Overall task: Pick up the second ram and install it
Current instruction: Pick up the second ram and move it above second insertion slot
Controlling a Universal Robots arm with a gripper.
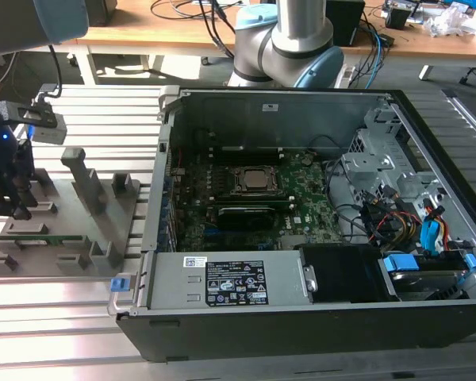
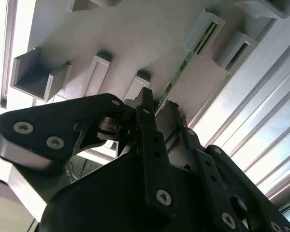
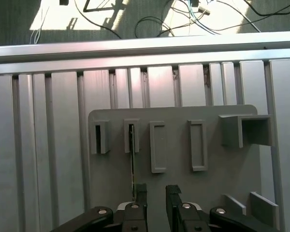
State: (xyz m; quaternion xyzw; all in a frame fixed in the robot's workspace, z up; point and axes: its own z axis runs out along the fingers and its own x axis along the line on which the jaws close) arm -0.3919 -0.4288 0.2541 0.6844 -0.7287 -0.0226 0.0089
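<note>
You are looking at one grey holder plate (image 3: 111,188), and on it you can count four slotted posts (image 3: 157,147) in a row, one larger bracket (image 3: 244,130) and two low ribs (image 3: 263,203). One ram stick (image 3: 133,159) stands there, as far as its thin green edge lets you tell. One gripper (image 3: 156,189) carries two fingers (image 3: 141,193). In the exterior view you have one open computer case (image 1: 270,111), one motherboard (image 1: 309,208) and one processor socket (image 1: 254,181).

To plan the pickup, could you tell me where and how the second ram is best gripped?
Pinch the second ram across its flat faces at mid-length, coming from above: it stands on edge in the gray holder, each end seated in a slot, leaving its middle span free.
</note>
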